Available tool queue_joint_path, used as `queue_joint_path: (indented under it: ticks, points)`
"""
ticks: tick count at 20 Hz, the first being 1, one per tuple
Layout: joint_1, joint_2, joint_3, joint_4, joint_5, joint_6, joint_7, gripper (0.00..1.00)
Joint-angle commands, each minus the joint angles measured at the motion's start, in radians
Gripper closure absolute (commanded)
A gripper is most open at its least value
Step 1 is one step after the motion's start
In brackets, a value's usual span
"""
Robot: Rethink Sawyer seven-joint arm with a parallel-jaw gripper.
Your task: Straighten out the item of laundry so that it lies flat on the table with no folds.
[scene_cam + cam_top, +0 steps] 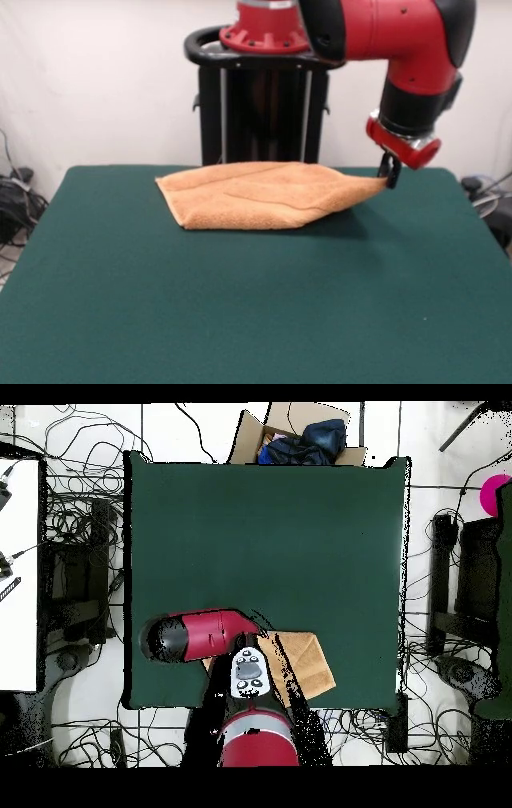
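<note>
The gripper (pixel 390 178) fingers are pinching the orange towel (pixel 256 196) corner, drawing it outward over the tabletop (pixel 240 304); unfolding its doubled layer probably comes next.

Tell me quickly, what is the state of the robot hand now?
Hand: closed on one corner of the towel, pulled out to a point.

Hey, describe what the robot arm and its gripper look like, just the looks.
The arm is glossy red with black joint sections and rounded, tube-like links. A red ring-shaped flange sits at the wrist below a black cylinder. The gripper is small, with thin black fingers. In the overhead view a light grey panel with dark buttons shows on the arm.
</note>
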Motion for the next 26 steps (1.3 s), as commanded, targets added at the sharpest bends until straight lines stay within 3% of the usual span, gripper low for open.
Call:
queue_joint_path:
  ticks: [1,14,26]
  points:
    - [0.056,-0.012,-0.079,-0.076,0.127,-0.075,0.255,1.00]
    - [0.192,0.055,-0.198,-0.118,0.245,-0.220,0.272,1.00]
    - [0.259,0.141,-0.250,-0.191,0.369,-0.244,0.235,1.00]
